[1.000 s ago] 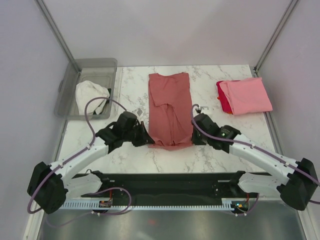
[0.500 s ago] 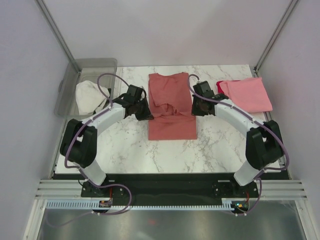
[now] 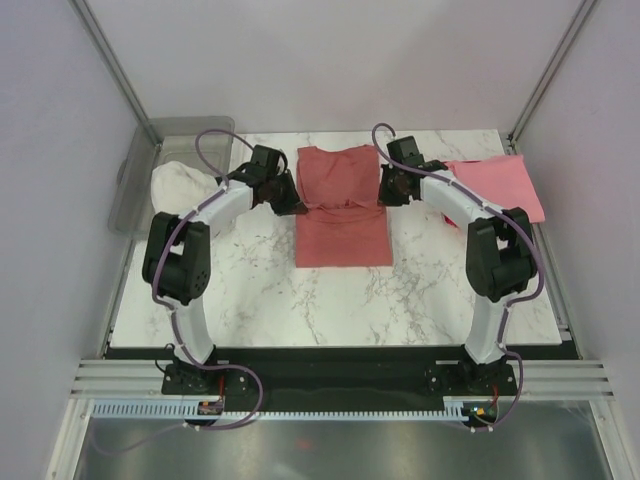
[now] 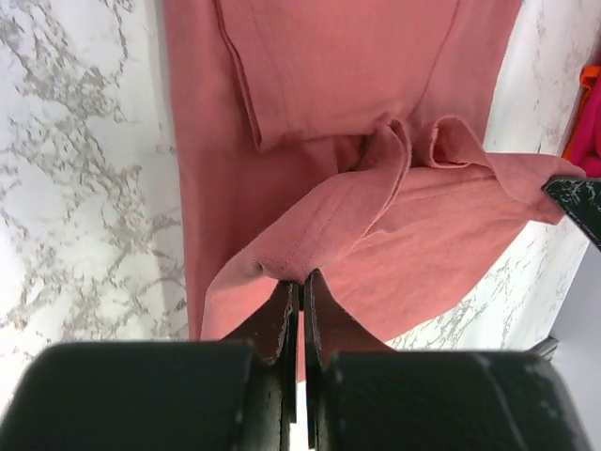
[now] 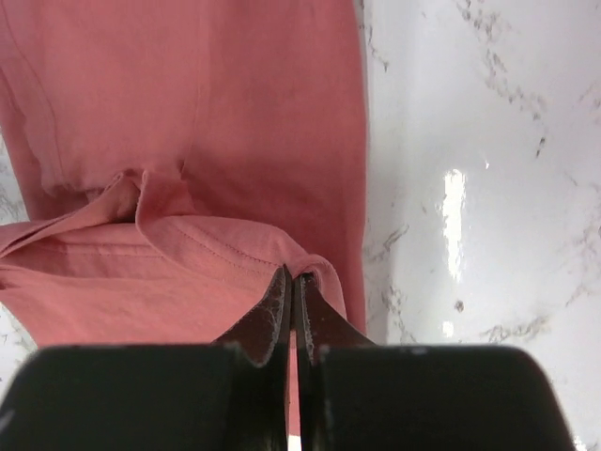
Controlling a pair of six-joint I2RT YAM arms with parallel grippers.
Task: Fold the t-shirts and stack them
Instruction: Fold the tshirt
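Observation:
The dusty salmon-red t-shirt [image 3: 342, 215] lies in the middle of the marble table, its near hem lifted and drawn over the far half. My left gripper [image 3: 291, 203] [image 4: 300, 278] is shut on the hem's left corner. My right gripper [image 3: 385, 192] [image 5: 293, 274] is shut on the right corner. In the left wrist view the raised hem [image 4: 376, 193] stretches between the two grips, and it shows again as the hem [image 5: 188, 240] in the right wrist view. A light pink t-shirt [image 3: 503, 187] lies folded at the right. A sliver of bright red cloth [image 4: 589, 139] shows at the left wrist view's edge.
A grey plastic bin [image 3: 140, 185] stands at the back left with a white cloth [image 3: 180, 186] in it. Bare marble table [image 3: 250, 290] lies in front of the shirt. Both arms reach far forward, and metal frame posts [image 3: 115, 70] rise at the back corners.
Both arms have stretched away from their bases, carrying the salmon shirt's near hem from the front toward the collar end. The shirt now lies doubled over and shorter.

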